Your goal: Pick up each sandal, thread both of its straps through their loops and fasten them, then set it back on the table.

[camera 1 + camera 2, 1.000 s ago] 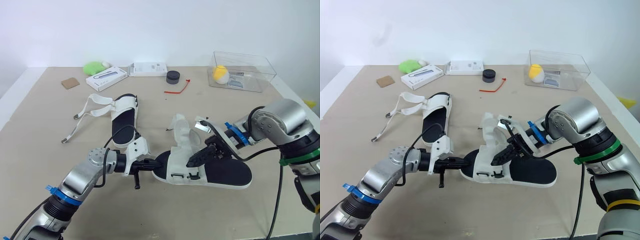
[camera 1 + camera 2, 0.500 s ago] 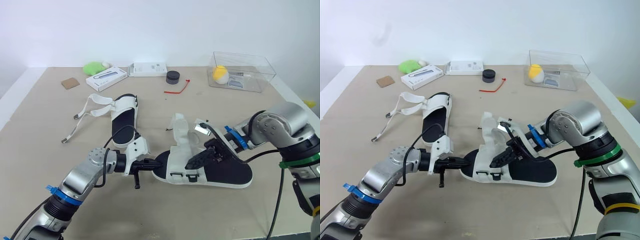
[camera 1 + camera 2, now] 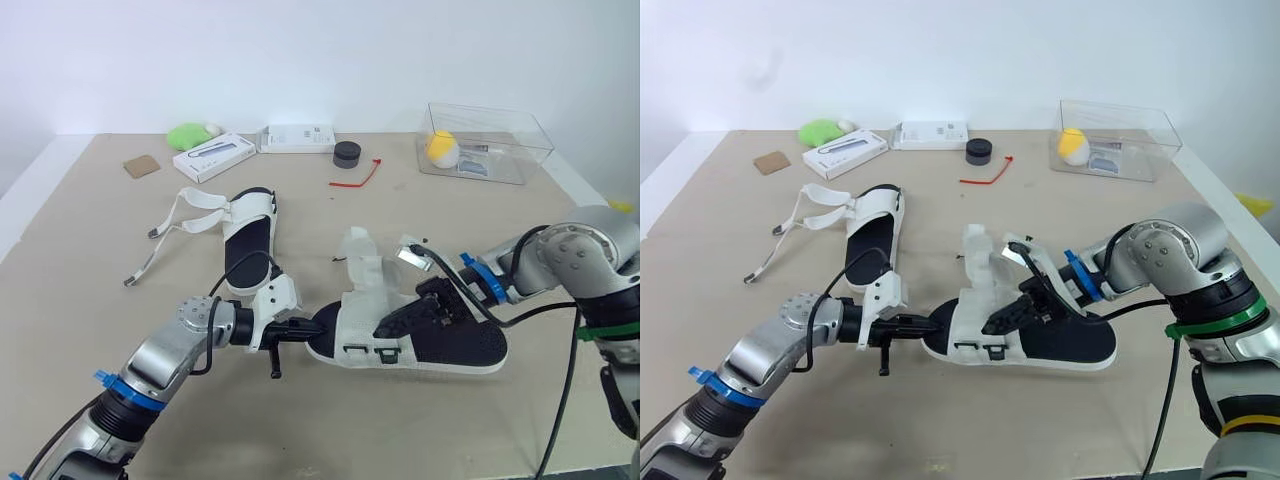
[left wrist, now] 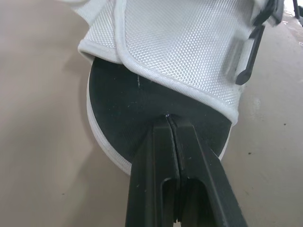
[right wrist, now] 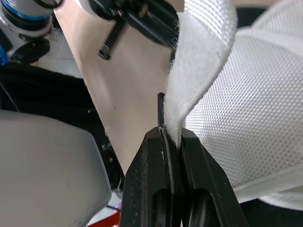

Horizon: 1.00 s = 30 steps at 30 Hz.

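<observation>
The near sandal (image 3: 452, 346) lies low at the front middle of the worktop (image 3: 400, 425), toe toward the robot's left, heel toward its right. The left tool (image 3: 318, 326) rests shut on top of the toe, its two black fingers (image 4: 163, 142) pressed together over the edge of the black footbed. The right tool (image 3: 383, 328) reaches in from the heel side and is pinched shut on a white strap (image 5: 202, 62) at the front of the mesh upper. The sandal's rear flaps (image 3: 362, 252) stand open and upright behind it.

Against a second ago, the right arm has drawn back toward the robot's right, and the sandal's heel has slid slightly rightward with it. The left arm and the toe it rests on sit where they were. Both tools are still shut.

The far sandal (image 3: 246, 236) rests on the worktop behind the left arm, untouched, its loose straps (image 3: 176, 214) trailing to the left. Along the back edge stand a green object (image 3: 187, 135), two white boxes (image 3: 212, 157), a black round cap (image 3: 346, 152), a red tie (image 3: 358, 176) and a clear plastic box (image 3: 500, 135) with a yellow ball (image 3: 440, 148) inside. A brown card (image 3: 141, 166) lies at the far left.
</observation>
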Available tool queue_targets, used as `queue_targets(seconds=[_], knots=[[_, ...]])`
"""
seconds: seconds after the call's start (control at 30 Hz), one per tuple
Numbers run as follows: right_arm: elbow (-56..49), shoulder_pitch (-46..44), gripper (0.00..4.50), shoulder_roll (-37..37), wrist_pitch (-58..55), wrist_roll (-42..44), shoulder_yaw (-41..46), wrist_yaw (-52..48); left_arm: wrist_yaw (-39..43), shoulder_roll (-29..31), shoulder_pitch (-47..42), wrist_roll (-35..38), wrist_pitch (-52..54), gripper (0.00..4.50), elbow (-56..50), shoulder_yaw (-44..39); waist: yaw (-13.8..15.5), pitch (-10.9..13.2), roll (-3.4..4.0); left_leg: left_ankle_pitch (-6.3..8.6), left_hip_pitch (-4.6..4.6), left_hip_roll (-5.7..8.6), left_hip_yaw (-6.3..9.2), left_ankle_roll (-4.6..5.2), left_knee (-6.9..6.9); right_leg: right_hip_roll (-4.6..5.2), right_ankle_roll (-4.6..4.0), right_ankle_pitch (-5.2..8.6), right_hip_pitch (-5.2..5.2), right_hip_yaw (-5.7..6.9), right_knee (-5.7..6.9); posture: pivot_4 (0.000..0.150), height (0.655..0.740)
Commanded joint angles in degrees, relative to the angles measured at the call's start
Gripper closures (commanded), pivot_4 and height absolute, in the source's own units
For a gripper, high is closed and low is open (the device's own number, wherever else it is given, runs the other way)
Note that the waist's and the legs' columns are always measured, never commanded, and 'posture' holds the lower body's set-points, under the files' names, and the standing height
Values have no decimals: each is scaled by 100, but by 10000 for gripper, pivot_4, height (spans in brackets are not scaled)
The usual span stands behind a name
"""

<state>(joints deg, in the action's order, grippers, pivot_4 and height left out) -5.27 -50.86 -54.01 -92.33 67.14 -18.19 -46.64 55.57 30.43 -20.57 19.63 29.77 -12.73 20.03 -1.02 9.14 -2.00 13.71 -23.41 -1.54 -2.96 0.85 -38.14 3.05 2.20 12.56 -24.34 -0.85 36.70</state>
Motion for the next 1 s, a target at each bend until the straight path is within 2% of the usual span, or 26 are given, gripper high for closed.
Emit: queue_targets(seconds=[0.03,0.17,0.23,0.27,0.33,0.5,0.53,1.0], knots=[[82,-21,24932,-54,-17,66,197,88,-21,57,16,-175,32,45000,153,19,-3,0,0,0,1,-1,0,0,0,0,-1,0,0,-1,0,1500,7400],[630,-290,6359,-26,-17,151,181,125,-13,74,30,-166,38,45000,135,16,-5,0,0,-1,2,-2,-1,1,-3,-3,-18,5,1,-3,0,1500,7400],[948,-470,6359,38,-17,191,210,181,-12,73,29,-167,40,45000,136,19,-6,0,0,-1,2,-2,-3,1,-6,-3,-19,3,1,-5,0,1500,7400],[1154,-586,7942,124,-17,160,256,248,-12,68,27,-172,36,45000,139,25,-7,0,0,-1,2,-2,-3,1,-7,-3,-20,3,1,-5,0,1500,7400],[1397,-724,14728,235,-17,132,294,368,-11,62,29,-179,26,45000,143,31,-8,0,1,-1,2,-3,-4,1,-8,-4,-20,2,2,-6,0,1500,7400],[1444,-711,40675,324,-17,246,272,600,-8,41,21,-198,15,45000,157,34,-6,0,1,-1,0,-5,-3,1,-7,-6,-5,-7,1,-5,0,1500,7400],[1372,-661,44742,310,-17,298,236,633,-9,37,20,-201,12,45000,159,36,-6,0,1,-1,-1,-5,-3,1,-7,-6,-4,-8,1,-5,0,1500,7400],[-202,72,44742,-381,-17,574,39,385,-60,12,86,-198,31,45000,115,21,-2,1,2,0,-1,-5,-1,1,-7,-3,-4,-1,1,-3,0,1500,7400]])
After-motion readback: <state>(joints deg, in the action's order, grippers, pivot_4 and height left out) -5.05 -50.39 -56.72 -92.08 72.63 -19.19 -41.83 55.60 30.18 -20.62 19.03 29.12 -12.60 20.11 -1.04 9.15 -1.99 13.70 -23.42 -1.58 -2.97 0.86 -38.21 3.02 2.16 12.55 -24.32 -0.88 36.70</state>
